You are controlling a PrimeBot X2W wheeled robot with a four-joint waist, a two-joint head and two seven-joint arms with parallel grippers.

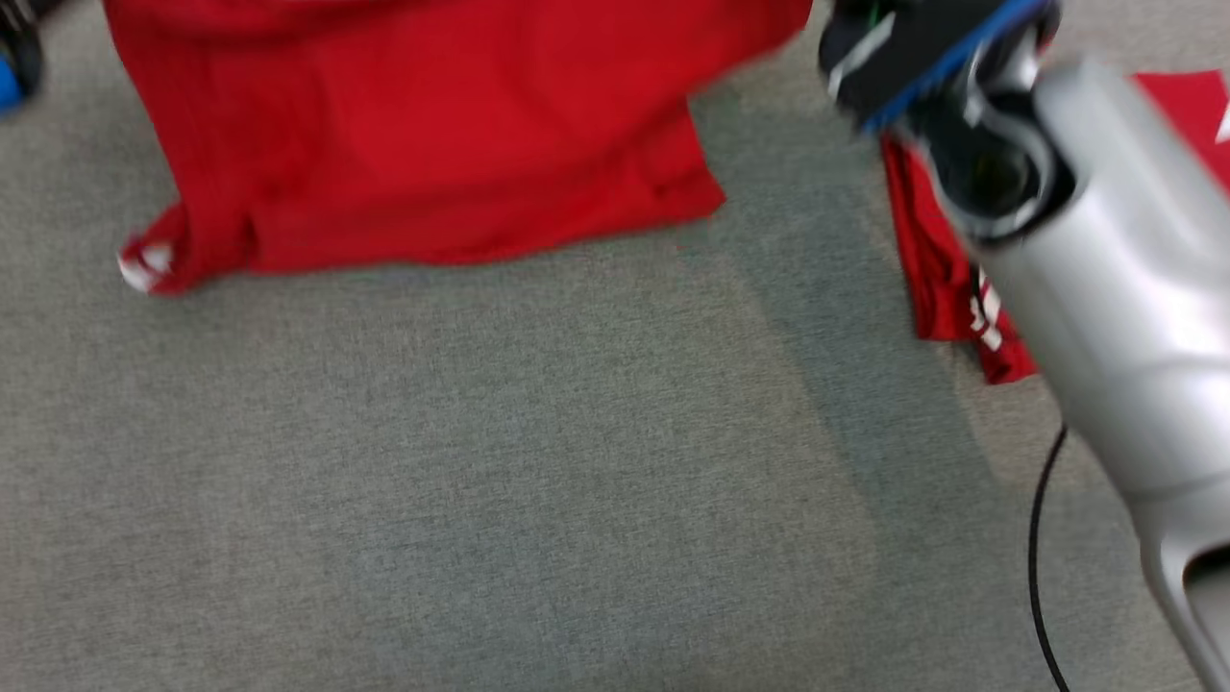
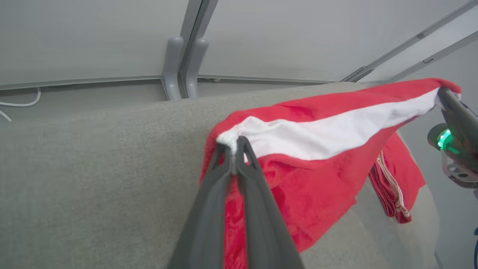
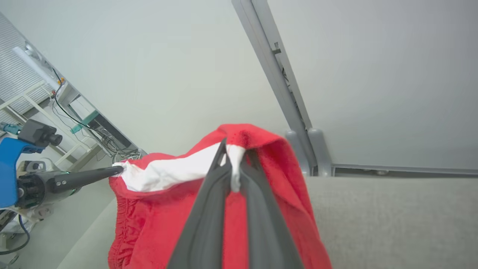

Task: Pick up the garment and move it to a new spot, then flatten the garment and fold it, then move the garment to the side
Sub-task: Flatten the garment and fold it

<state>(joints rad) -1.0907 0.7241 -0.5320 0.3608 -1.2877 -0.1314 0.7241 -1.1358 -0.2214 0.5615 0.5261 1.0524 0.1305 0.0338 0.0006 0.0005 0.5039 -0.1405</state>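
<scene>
Above the grey cloth-covered table (image 1: 480,500) I have the red garment (image 1: 413,144) strung between both arms. The left gripper (image 2: 233,149) is clamped on one end of its white band (image 2: 336,130), and the right gripper (image 3: 233,164) is clamped on the other end, so the band runs taut between them and the body hangs below. In the head view the hem (image 1: 461,252) appears to reach the table, with one corner curled at my left.

My main worry is the grip. Each pair of fingers pinches only a small nip of fabric at the very edge, and if I pull the arms further apart or swing too fast, one end could slip out and the whole thing would collapse to one side.

The trailing hem is the next risk. If it drags across the table cloth as I carry it, it could roll under and leave creases I then have to flatten out.

A second red piece (image 1: 947,288) lies on the table just under my right forearm (image 1: 1115,288). If I lower on that side, I could snag it or lay one piece over the other.

A black cable (image 1: 1038,538) hangs beside that arm, and a wide sweep could catch it.
</scene>
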